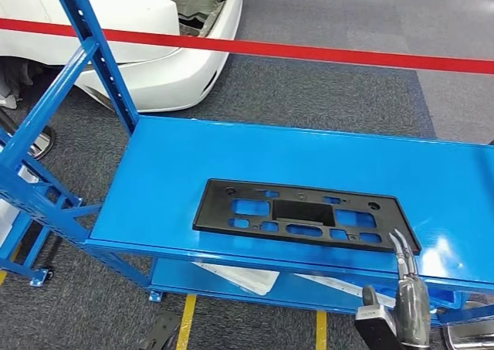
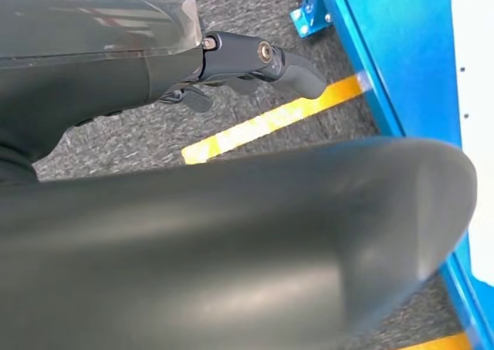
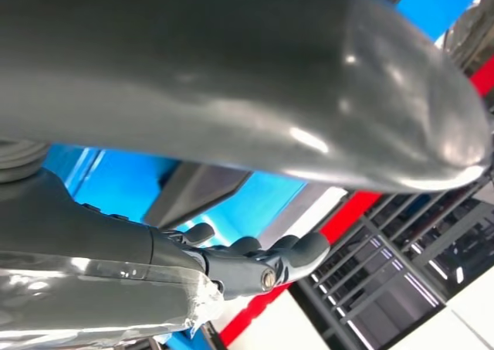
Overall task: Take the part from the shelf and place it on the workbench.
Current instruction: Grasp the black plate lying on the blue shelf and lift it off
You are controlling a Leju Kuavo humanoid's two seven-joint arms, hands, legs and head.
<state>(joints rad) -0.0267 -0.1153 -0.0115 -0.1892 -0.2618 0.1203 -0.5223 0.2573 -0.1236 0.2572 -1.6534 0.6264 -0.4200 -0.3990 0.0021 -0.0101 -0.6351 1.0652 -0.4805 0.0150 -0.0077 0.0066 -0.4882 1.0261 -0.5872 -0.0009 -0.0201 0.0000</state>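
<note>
A flat black part [image 1: 306, 215] is seen lying in the middle of the head picture, on the top board of a blue shelf [image 1: 174, 172]. The part is long, with many holes cut through it. It lies flat, close to the near edge of the board. It has not been lifted, so the task is judged to be at its start.

The right hand [image 1: 407, 288] is seen at the lower right of the head picture. Its fingers [image 1: 402, 249] are raised toward the right end of the part and are just beside its corner. Whether the corner is touched cannot be told. Nothing is held in this hand, and its fingers look spread a little.

The left hand [image 2: 245, 60] is seen at the upper middle of the left wrist picture, hanging above grey floor [image 2: 116, 141] with a yellow line [image 2: 274, 122]. Nothing is held in it. Its fingers look loosely bent, and whether they are spread or closed cannot be told.

No workbench is seen. A white car [image 1: 151, 49] and a red tape [image 1: 291, 51] are seen at the top of the head picture.

Almost all is judged to be left: the part must be grasped, lifted off the shelf, carried away and put down on the workbench.
</note>
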